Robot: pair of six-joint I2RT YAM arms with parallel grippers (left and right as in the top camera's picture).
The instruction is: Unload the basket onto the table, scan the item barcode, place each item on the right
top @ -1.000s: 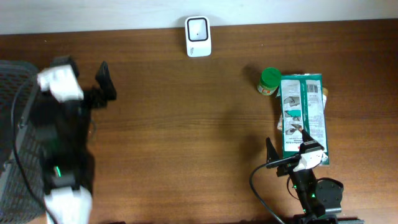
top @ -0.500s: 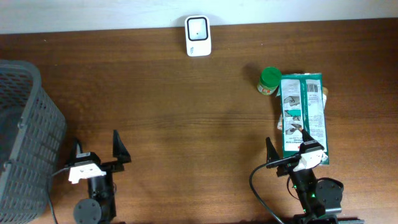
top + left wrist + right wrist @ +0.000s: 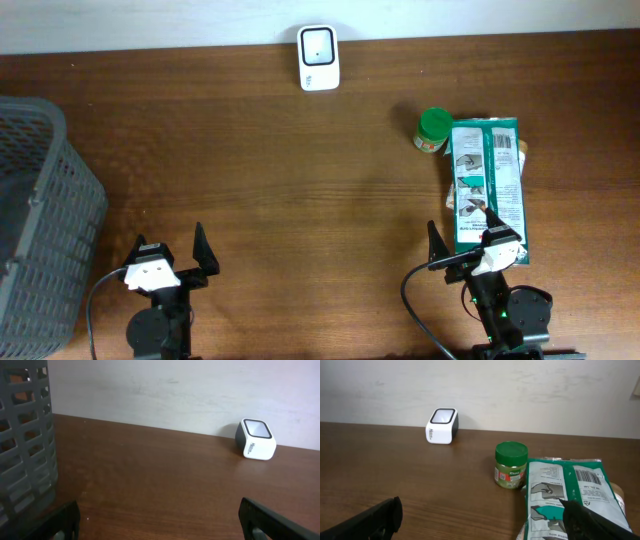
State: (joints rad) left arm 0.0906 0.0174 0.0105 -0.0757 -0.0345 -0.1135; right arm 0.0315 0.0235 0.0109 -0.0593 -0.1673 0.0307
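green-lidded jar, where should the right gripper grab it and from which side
Probably the jar by its upper body just under the lid, right gripper coming level from the near side. It stands upright and round, and the flat packet lies close beside its base, so a higher grip should clear it.

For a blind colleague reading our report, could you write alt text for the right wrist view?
A green and white packet, barcode facing up, lies on a brown table beside a green-lidded jar. A white scanner stands farther back by the wall; open dark fingers frame the bottom corners.
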